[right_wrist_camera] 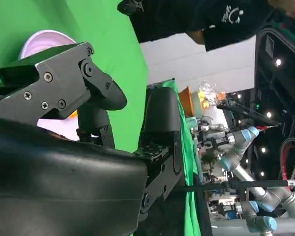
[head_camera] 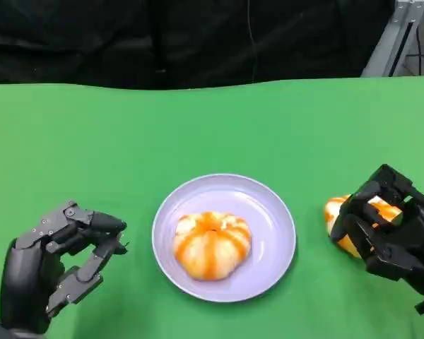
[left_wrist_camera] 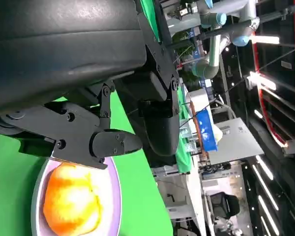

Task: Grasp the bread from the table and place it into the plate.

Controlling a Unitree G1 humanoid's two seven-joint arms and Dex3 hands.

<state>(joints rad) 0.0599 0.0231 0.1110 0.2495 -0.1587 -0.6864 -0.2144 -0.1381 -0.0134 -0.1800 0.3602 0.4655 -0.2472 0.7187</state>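
- In the head view, the right hand is sitting at the lower right of the frame, its fingers hovering above an orange-and-white bread roll that is lying on the green counter, to the right of the plate and apart from it.
- The right wrist view is not showing that roll; it is showing the hand's black fingers against the green counter, a slice of the lavender plate at the upper left, and a person in a dark shirt with a small white logo, too small to read, at the top.
- The lavender plate is sitting at the centre of the head view, carrying a second glazed bread in its middle.
- The left hand is hovering at the lower left, fingers loosely curled and apart, holding nothing.
- The left wrist view is showing its fingers above the plate's rim with the glazed bread at the lower left.
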